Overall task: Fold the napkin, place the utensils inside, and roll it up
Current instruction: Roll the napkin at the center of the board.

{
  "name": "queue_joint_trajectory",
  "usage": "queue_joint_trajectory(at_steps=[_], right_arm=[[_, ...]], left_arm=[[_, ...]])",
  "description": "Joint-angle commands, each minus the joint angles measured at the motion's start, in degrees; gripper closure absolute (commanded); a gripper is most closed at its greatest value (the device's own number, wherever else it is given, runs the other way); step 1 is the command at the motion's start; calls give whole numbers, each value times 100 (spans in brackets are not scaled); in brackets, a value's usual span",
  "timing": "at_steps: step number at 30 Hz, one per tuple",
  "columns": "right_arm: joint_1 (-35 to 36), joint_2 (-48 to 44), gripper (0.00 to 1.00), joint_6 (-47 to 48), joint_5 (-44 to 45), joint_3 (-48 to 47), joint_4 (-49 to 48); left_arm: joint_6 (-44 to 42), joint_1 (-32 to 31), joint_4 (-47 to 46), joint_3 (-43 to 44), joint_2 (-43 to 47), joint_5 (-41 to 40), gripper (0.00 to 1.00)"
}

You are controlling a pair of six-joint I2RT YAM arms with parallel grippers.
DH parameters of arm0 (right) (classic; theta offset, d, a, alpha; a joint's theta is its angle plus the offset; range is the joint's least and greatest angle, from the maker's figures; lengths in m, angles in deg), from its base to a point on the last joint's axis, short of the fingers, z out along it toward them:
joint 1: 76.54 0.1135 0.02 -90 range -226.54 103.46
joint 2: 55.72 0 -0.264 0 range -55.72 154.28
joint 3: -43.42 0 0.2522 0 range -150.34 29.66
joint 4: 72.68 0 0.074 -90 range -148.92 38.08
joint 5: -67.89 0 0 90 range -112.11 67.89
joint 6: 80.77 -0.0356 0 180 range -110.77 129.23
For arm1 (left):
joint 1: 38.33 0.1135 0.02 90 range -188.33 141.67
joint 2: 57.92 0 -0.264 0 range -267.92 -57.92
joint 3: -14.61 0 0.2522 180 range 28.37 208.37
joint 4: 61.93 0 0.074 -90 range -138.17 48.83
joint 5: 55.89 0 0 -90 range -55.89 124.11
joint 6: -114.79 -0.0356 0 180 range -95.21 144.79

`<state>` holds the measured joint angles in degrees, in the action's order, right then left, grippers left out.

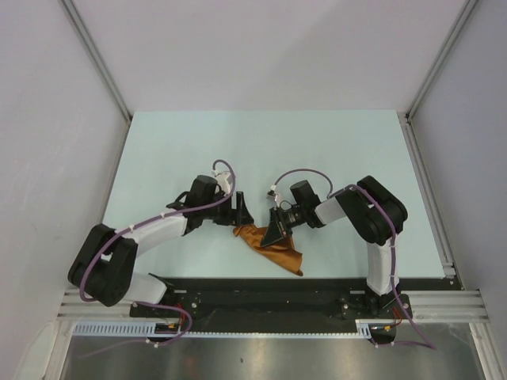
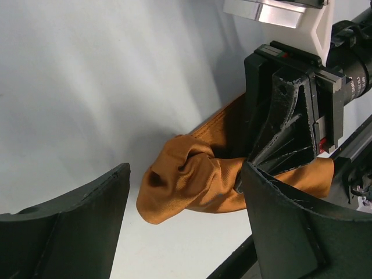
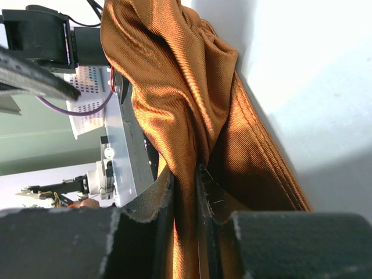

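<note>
The rust-orange napkin (image 1: 273,247) lies bunched and rolled near the table's front edge, between the two arms. My right gripper (image 1: 275,231) is shut on it, and a fold of the cloth (image 3: 174,116) is pinched between its two fingers (image 3: 160,209). My left gripper (image 1: 244,215) is open at the napkin's left end. The crumpled end (image 2: 186,186) hangs between its spread fingers (image 2: 290,215) without being held. The gold spoon is not in view.
The pale green table (image 1: 261,150) extends back to the grey walls. The black base rail (image 1: 269,289) runs along the near edge just below the napkin. The right gripper's body (image 2: 290,104) stands close in front of my left fingers.
</note>
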<state>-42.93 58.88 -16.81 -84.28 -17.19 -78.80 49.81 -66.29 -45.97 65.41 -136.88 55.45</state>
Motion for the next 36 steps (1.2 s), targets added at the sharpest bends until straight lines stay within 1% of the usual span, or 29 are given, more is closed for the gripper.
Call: queue_joint_trajectory(at_steps=[1, 5, 7, 9, 13, 15, 18, 19, 20, 21, 22, 23, 24, 25, 26, 27, 29, 30, 32, 33, 34, 35, 36], right_arm=[[-21, 150, 99, 178, 153, -8, 344], [-21, 150, 99, 196, 205, 0, 415], [-12, 158, 99, 179, 214, 18, 380], [-21, 158, 99, 135, 232, 27, 345], [-3, 255, 99, 38, 197, 27, 230], [-3, 255, 99, 47, 214, 18, 230], [-3, 255, 99, 108, 284, 9, 300], [-12, 246, 99, 152, 293, 9, 344], [-12, 212, 99, 170, 346, 9, 379], [-3, 168, 96, 196, 372, 9, 414], [-3, 132, 94, 240, 416, -8, 536], [-3, 2, 91, 344, 503, -17, 633], [-3, -61, 82, 424, 565, -87, 747], [-3, -157, 79, 494, 653, -114, 1027], [-12, -245, 75, 634, 776, -149, 1152], [-12, -446, 64, 731, 872, -236, 1457], [-12, -649, 55, 968, 1241, -333, 1767], [-12, -920, 49, 1030, 1382, -386, 2003], [23, -1220, 45, 1197, 1900, -465, 2338], [67, -1517, 44, 1294, 2398, -509, 2557], [154, -1694, 41, 1364, 2681, -527, 2655], [373, -1835, 39, 1556, 2954, -527, 2839], [540, -2089, 38, 1628, 3548, -536, 2919]], left_arm=[[-14, -112, -589, -100, 56, -25, 19], [-6, -174, -676, -135, -163, 27, 21], [21, -209, -747, -188, -216, 98, 26], [56, -244, -870, -232, -234, 229, 28], [74, -288, -1195, -460, -181, 537, 25], [109, -332, -1274, -539, -190, 608, 26], [188, -359, -1397, -636, -348, 599, 38], [205, -359, -1389, -619, -401, 573, 49], [223, -350, -1336, -584, -532, 512, 56], [240, -359, -1266, -540, -576, 433, 64], [249, -359, -1100, -453, -629, 284, 77], [258, -359, -994, -400, -725, 204, 84], [267, -350, -880, -338, -770, 143, 89], [241, -359, -687, -224, -814, 90, 94], [232, -350, -590, -162, -849, 81, 96], [214, -359, -441, -66, -945, 89, 98], [188, -359, -317, 31, -1033, 221, 99], [171, -350, -264, 119, -1156, 299, 99], [135, -359, -81, 198, -1244, 423, 100], [135, -367, -36, 207, -1262, 449, 100], [118, -367, -18, 207, -1262, 458, 100], [109, -359, 35, 216, -1254, 441, 100], [100, -367, 79, 225, -1245, 441, 100]])
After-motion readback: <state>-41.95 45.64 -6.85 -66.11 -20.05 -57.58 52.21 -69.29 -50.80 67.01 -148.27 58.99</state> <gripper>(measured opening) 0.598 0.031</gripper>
